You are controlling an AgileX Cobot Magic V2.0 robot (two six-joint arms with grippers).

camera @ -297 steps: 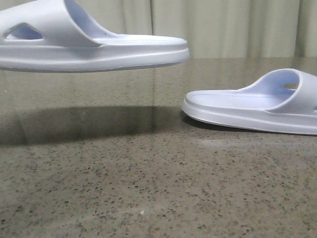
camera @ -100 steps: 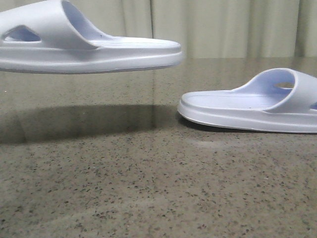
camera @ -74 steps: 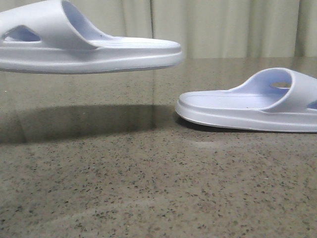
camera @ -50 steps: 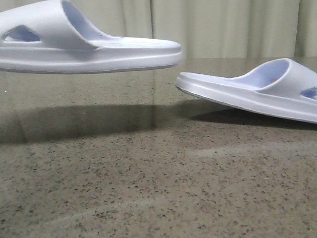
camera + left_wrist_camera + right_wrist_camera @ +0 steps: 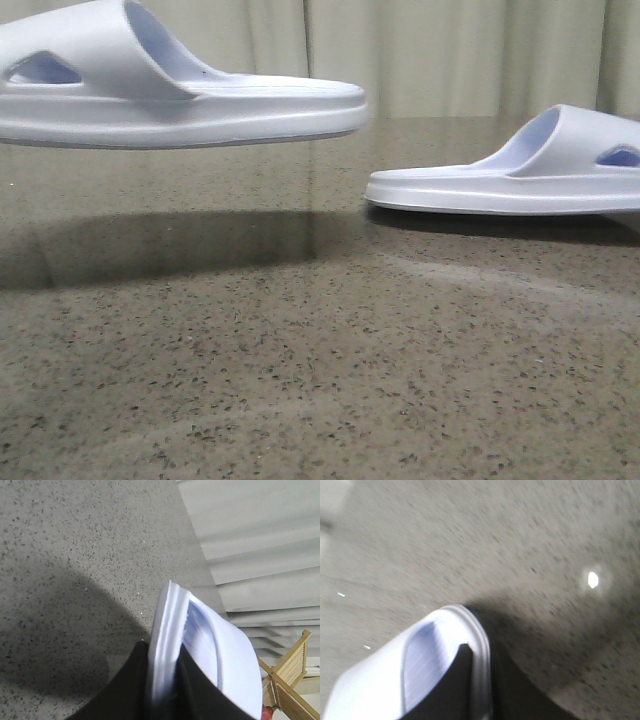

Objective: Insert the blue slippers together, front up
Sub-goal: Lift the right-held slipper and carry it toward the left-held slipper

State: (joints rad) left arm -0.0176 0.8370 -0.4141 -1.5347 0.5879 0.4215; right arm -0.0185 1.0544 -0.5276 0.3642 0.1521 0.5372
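A speckled stone worktop [image 5: 300, 380] fills the lower part of the front view, with pale curtains [image 5: 450, 55] hung behind its far edge. Two blue slippers are seen above it, both raised clear of the surface with shadows cast beneath them. The left slipper [image 5: 170, 85] is held level and high over the left part of the worktop, its heel end pointed towards the middle. The right slipper [image 5: 520, 170] is held lower, near the right edge, roughly level, its heel end turned towards the other; the two are kept apart. In the left wrist view, the left gripper [image 5: 162, 690] is seen with its black fingers [image 5: 127, 685] clamped on the sole edge of that slipper [image 5: 210, 650]. In the blurred right wrist view, the right gripper [image 5: 475, 690] is closed on the rim of its slipper [image 5: 420, 665].
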